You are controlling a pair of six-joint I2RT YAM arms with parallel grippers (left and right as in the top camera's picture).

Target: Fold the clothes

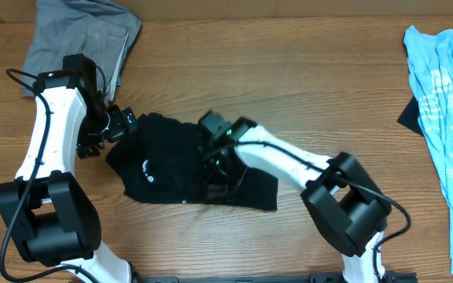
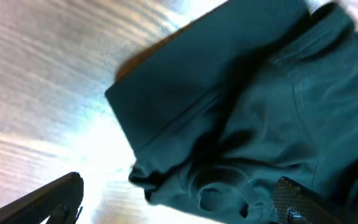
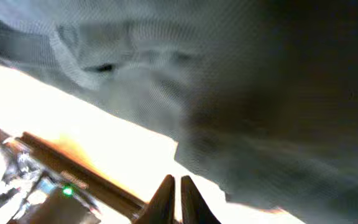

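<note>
Black T-shirt point(image 1: 167, 161) is lying bunched mid-desk point(image 1: 289, 71), w/ grey garment point(image 1: 81, 35) sitting at far-left corner just beyond the left arm & light blue shirt point(image 1: 447, 94) lying along the right edge, well apart. Left pincer point(image 1: 129, 124) is gaping wide at the tee's left edge. Right pincer point(image 3: 176, 198) is hovering clenched, tips together, over the tee's middle, w/ bare wood showing btwn tee & blue shirt.

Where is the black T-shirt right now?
Overhead view: the black T-shirt lies crumpled mid-table, between the left arm and the right arm, with the grey garment at the far left corner.
</note>
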